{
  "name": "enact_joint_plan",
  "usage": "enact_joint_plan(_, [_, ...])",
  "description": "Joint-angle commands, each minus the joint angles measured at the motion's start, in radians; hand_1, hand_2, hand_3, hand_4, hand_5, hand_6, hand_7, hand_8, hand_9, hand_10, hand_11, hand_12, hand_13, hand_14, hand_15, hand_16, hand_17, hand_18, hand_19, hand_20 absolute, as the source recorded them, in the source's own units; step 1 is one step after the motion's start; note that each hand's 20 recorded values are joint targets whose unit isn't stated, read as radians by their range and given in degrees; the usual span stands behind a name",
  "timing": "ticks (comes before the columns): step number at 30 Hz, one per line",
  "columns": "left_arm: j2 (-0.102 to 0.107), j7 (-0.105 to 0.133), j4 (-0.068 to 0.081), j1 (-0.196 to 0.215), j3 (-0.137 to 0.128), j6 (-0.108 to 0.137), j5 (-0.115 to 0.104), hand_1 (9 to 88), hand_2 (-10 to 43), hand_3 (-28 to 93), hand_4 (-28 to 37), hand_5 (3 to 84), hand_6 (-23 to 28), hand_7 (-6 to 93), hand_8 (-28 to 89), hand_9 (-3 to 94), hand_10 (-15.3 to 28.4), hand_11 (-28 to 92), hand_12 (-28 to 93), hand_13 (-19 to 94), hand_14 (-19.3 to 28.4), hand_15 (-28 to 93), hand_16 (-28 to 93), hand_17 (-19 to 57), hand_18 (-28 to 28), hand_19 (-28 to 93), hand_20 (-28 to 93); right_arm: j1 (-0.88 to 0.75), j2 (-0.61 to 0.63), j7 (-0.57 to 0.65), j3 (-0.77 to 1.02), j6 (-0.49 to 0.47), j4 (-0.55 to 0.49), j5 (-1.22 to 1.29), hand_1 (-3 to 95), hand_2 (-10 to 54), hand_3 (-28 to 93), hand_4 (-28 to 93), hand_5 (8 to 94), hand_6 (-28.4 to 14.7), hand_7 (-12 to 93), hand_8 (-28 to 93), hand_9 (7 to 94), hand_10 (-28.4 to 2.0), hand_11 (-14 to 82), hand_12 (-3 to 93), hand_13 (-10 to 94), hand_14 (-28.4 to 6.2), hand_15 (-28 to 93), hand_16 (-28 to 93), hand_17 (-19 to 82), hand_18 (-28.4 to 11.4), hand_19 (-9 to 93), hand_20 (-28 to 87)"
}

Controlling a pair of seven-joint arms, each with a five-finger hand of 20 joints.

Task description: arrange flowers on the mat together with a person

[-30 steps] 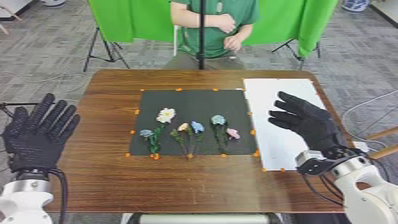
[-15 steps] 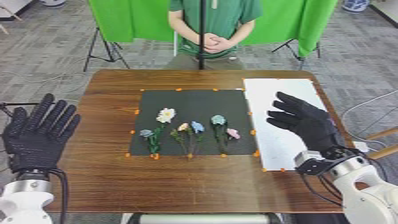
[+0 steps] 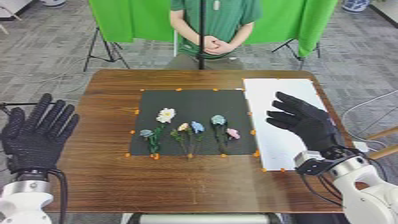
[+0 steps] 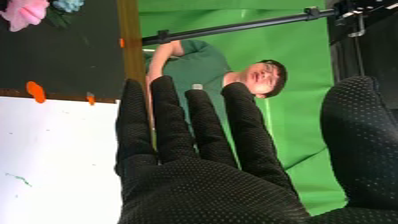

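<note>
Flowers: though a moment has passed, the flowers (image 3: 166,115) lie unshifted on the dark mat (image 3: 187,100), so the arrangement seems paused.
Long axis: roughly near to far, some stems slanting; blooms point away from the robot, stem ends toward it.
White sheet: the white sheet (image 3: 272,92) lies just beside the mat, to the right.
Right hand: the right hand (image 3: 306,124) is above the sheet, fingers extended, grasping nothing.
Left hand: the left hand (image 3: 35,145) is at the table's left, fingers straight, released.

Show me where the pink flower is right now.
In the head view, the pink flower lies near the right edge of the dark mat, just right of the rightmost blue flower and left of the white sheet.
</note>
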Motion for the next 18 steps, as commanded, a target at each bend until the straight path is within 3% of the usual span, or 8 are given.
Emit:
enact_joint_plan(1, [-0.009, 0.006, 0.002, 0.018, -0.003, -0.013, -0.009, 21.3, 13.9, 72, -28.3, 40.0, 7.2, 8.4, -8, 32.9, 13.9, 14, 8, 24, 13.1, 22, -6, -4.6, 13.1, 29, 11, -0.001, -0.005, -0.005, 0.0, -0.008, 0.002, 0.002, 18.9, 8.7, 72, -21, 35.1, -4.9, 8, -6, 33.0, -15.2, 2.2, 15.9, 32, -15.3, 8, 27, 10, -17.8, 36, 12])
enact_joint_plan(18, [-0.002, -0.01, 0.004, 0.007, -0.003, -0.018, -0.002, 21.8, 13.2, 73, -28.3, 40.2, 7.3, 8.4, -8, 33.3, 14.0, 14, 8, 24, 13.1, 22, -6, -4.6, 13.1, 29, 11, 0.003, -0.005, -0.009, -0.01, -0.014, 0.003, 0.0, 19.0, 8.7, 72, -22, 35.7, -4.9, 8, -7, 33.4, -15.0, 2.4, 15.9, 32, -15.4, 8, 27, 10, -17.8, 36, 12])
